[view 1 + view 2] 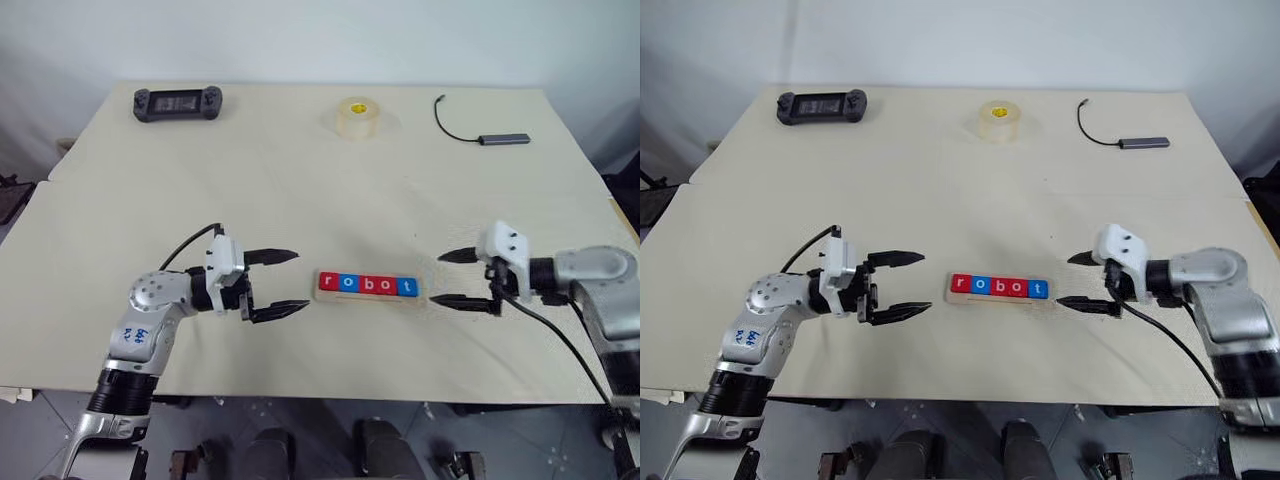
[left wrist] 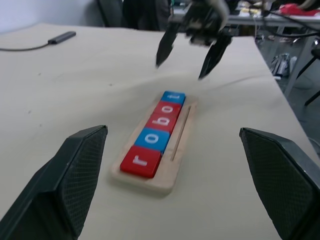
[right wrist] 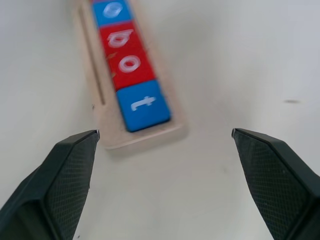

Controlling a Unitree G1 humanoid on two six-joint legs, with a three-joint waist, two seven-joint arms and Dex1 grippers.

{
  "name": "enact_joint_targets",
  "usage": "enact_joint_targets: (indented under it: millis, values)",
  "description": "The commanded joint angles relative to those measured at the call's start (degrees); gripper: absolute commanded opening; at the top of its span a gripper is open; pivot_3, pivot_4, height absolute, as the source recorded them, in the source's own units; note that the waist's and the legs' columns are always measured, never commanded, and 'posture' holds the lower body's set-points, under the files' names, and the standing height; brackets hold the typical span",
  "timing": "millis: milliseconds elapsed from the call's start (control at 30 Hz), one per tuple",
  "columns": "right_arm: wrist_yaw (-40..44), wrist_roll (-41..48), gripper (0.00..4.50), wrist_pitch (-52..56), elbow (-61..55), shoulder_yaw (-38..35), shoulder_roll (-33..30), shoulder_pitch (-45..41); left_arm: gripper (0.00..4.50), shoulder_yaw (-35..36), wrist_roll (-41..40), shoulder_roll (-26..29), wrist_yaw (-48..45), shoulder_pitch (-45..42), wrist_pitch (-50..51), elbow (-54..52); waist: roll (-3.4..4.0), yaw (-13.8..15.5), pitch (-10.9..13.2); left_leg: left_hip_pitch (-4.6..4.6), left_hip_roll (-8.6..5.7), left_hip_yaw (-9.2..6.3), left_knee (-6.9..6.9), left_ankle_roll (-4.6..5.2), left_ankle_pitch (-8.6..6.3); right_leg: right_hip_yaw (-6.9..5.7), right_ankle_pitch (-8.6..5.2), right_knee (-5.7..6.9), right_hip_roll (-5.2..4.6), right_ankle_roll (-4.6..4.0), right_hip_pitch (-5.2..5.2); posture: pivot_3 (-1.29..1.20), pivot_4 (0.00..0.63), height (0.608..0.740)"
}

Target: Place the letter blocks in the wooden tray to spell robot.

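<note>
Left eye view: on the counter (image 1: 300, 190), the left gripper (image 1: 281, 283) has its fingers apart, then the wooden tray (image 1: 368, 297) holds the letter blocks (image 1: 367, 285), apparently reading "robot", then the right gripper (image 1: 452, 277), fingers apart, empty.

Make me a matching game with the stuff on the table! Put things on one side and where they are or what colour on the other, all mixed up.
Things:
1. t block
2. r block
3. roll of tape
4. game controller

Descriptions:
A. red, at the robot's left end of the wooden tray
B. far edge of the table, toward the robot's left
C. blue, at the tray's other end
D. pale yellow, far middle of the table

Pairs: 1-C, 2-A, 3-D, 4-B
</note>
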Motion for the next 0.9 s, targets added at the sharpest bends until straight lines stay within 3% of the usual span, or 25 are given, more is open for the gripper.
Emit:
enact_joint_targets:
  millis: [33, 167, 300, 667, 900]
  values:
    - [-1.24, 4.05, 4.45, -2.86, -10.92, -9.07, -0.44, 10.07, 4.50, 2.76, -1.23, 2.95, -1.52, 0.84, 0.01, -0.66, 0.00, 0.12, 0.00, 0.02, 0.01, -0.01, 0.01, 0.00, 0.00, -0.01, 0.00, 0.01, 0.01, 0.00, 0.04, 0.00, 0.150, 0.740]
    - [-2.96, 8.12, 4.45, -8.31, -15.37, -13.47, 3.36, 16.04, 4.50, 3.02, -0.10, 5.12, -1.93, 1.04, -0.27, 1.43, -0.01, -0.11, 0.00, 0.07, -0.02, 0.06, 0.02, 0.03, -0.02, 0.06, 0.00, 0.00, 0.01, 0.01, 0.11, 0.00, 0.150, 0.740]
    - [-2.12, 10.97, 4.45, -6.20, -15.58, -12.78, 2.62, 16.95, 4.50, 2.56, 2.15, 5.35, -1.74, -0.34, -3.22, 4.15, -0.01, -0.08, 0.01, 0.32, 0.02, 0.07, 0.02, 0.05, -0.02, 0.07, 0.03, 0.01, 0.04, 0.06, 0.33, 0.00, 0.150, 0.740]
    - [-0.15, 9.00, 4.45, -5.66, -5.11, -4.11, 0.34, 6.57, 4.50, 1.67, 2.05, 3.39, -2.12, -2.76, -4.35, 5.99, -0.02, -0.03, 0.00, 0.26, 0.03, 0.06, 0.01, 0.04, -0.02, 0.05, 0.03, 0.01, 0.03, 0.03, 0.24, 0.00, 0.150, 0.740]
    - [1.45, 10.26, 4.45, -6.26, -4.88, -4.24, -1.10, 4.71, 4.50, 1.93, 1.76, 3.00, -1.68, -2.22, -4.19, 4.81, -0.02, 0.04, 0.00, 0.20, 0.02, 0.05, 0.01, 0.05, -0.02, 0.04, 0.03, 0.00, 0.02, 0.03, 0.20, 0.00, 0.150, 0.740]
